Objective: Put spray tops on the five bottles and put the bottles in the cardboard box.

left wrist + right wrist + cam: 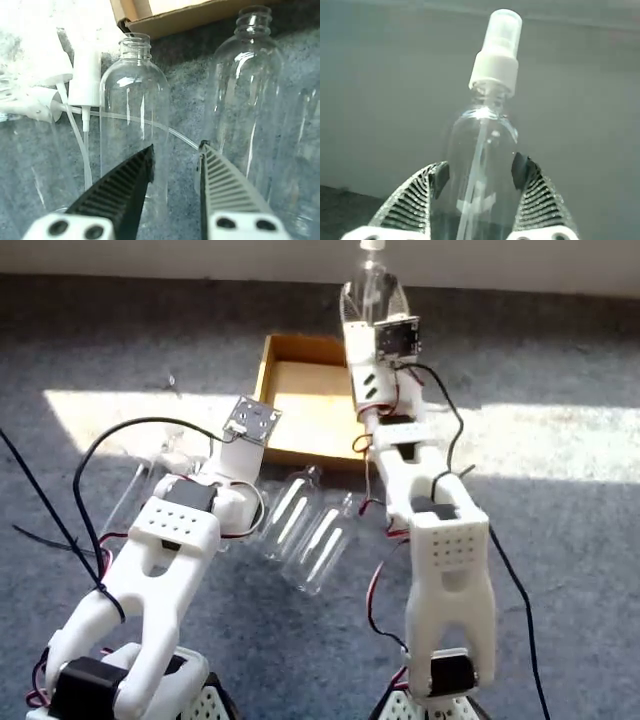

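Observation:
My right gripper [480, 175] is shut on a clear bottle [480, 145] that carries a white spray top [497, 50]. It holds the bottle upright in the air. In the high view this bottle [372, 290] is beyond the far right corner of the cardboard box [300, 400]. My left gripper [175, 157] is open, low over the carpet. Two topless clear bottles lie ahead of it, one [132, 100] by the black finger and one [250, 75] beyond the grey finger. Loose white spray tops [82, 75] with thin tubes lie beside them. Two bottles [305, 525] lie between the arms.
Grey carpet covers the floor, with a bright sunlit band across it. The box's corner [165, 15] lies just past the bottle necks. Another clear bottle [140, 480] lies left of the left arm. Black cables trail along both arms.

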Robot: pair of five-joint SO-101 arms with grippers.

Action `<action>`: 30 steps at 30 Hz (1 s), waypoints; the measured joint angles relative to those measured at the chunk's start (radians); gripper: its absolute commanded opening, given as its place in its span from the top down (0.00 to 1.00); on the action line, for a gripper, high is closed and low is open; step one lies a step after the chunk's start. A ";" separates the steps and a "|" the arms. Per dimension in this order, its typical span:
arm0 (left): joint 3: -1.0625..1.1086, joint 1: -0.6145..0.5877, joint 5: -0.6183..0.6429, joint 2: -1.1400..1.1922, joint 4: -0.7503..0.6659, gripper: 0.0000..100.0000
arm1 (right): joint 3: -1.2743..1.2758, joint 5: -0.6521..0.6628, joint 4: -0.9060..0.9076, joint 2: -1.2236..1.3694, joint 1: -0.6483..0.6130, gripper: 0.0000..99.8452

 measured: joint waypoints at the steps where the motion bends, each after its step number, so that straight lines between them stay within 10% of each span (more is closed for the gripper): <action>1: 0.000 0.000 0.000 0.000 -0.003 0.85 | -0.026 0.000 -0.043 0.058 -0.002 0.99; 30: 0.002 0.000 0.000 0.003 -0.020 0.85 | -0.084 0.061 -0.284 0.255 -0.006 0.88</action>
